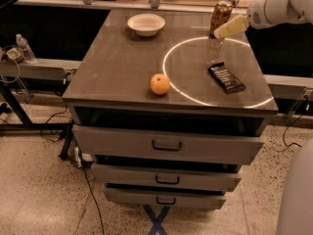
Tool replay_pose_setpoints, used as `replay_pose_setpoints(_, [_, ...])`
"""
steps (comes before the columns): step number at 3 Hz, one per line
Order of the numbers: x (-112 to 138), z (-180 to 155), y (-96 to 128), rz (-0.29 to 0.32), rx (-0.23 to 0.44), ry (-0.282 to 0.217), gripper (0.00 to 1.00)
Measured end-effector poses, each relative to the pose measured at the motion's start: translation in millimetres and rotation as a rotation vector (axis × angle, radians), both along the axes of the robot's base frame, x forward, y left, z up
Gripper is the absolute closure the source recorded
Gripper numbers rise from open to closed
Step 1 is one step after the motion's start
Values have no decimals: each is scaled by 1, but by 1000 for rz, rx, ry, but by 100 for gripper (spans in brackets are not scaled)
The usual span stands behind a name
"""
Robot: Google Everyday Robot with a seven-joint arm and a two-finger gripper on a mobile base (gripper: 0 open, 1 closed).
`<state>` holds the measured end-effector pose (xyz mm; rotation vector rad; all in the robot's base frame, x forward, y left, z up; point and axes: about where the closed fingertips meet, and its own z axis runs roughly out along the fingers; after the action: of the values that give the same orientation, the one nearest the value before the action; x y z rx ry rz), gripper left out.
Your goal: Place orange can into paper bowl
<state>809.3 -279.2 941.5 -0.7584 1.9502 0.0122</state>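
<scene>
The orange can (221,12) stands at the far right of the cabinet top, orange-gold with a dark print and a silver top. My gripper (226,29) comes in from the right on a white arm and is well above the cabinet top, its cream tip overlapping the can's base in the view. The paper bowl (146,24) is a small white bowl at the far middle of the top, well to the left of the can, with nothing in it.
An orange fruit (160,83) lies near the front edge. A flat dark snack-bar wrapper (226,77) lies at the right, inside a bright ring of light. The cabinet top (122,67) sits above three part-open drawers (166,145). A water bottle (23,48) stands on a side shelf at the left.
</scene>
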Motion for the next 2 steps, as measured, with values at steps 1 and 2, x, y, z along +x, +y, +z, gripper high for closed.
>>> replay_pose_setpoints(1, [3,-4,2,-22,39,11,0])
replay_pose_setpoints(2, [32,-15,12,-73,117,-13,0])
